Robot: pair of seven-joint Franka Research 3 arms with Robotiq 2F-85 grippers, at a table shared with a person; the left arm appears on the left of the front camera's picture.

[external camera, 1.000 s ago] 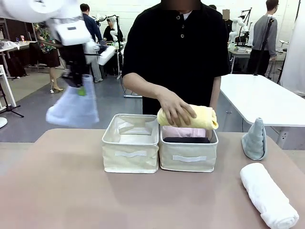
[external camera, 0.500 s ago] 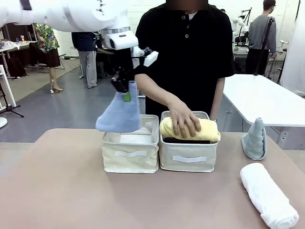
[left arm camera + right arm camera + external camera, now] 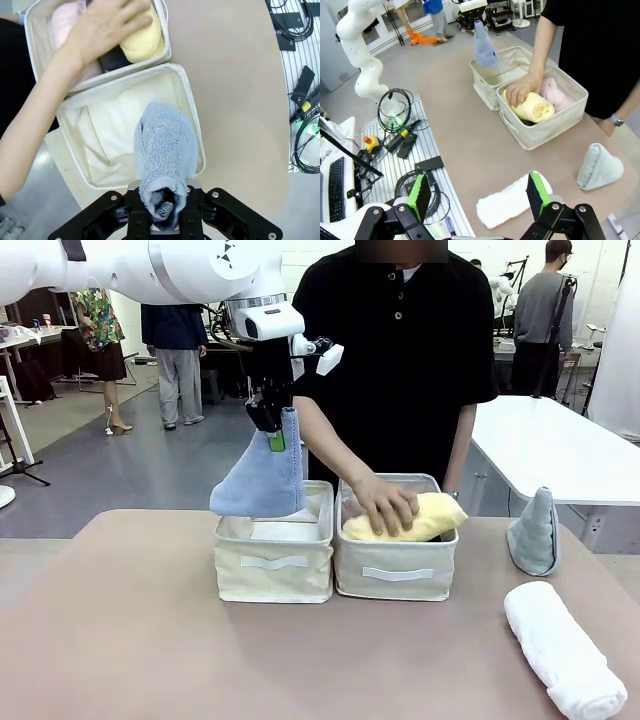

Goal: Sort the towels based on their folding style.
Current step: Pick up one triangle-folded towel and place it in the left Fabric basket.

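The light blue terry towel folded into a cone [image 3: 262, 480] is held by its tip, clamped between the fingers of the left gripper [image 3: 272, 425], and hangs just above the open left beige fabric bin [image 3: 274, 562] at the worktop's [image 3: 120, 640] far middle. Placing is judged to be in hand: a short lowering and a release are called for, with the bin's rim to be cleared. In the touching right beige fabric bin [image 3: 396, 575] a yellow rolled terry towel [image 3: 430, 518] is pressed down by the person's hand [image 3: 385, 505], so room there is tight. A pale teal cone-folded towel [image 3: 534, 532] and a white rolled towel [image 3: 562, 648] wait by the right edge. The right gripper [image 3: 479, 195] is seen with its fingers spread wide, holding nothing.
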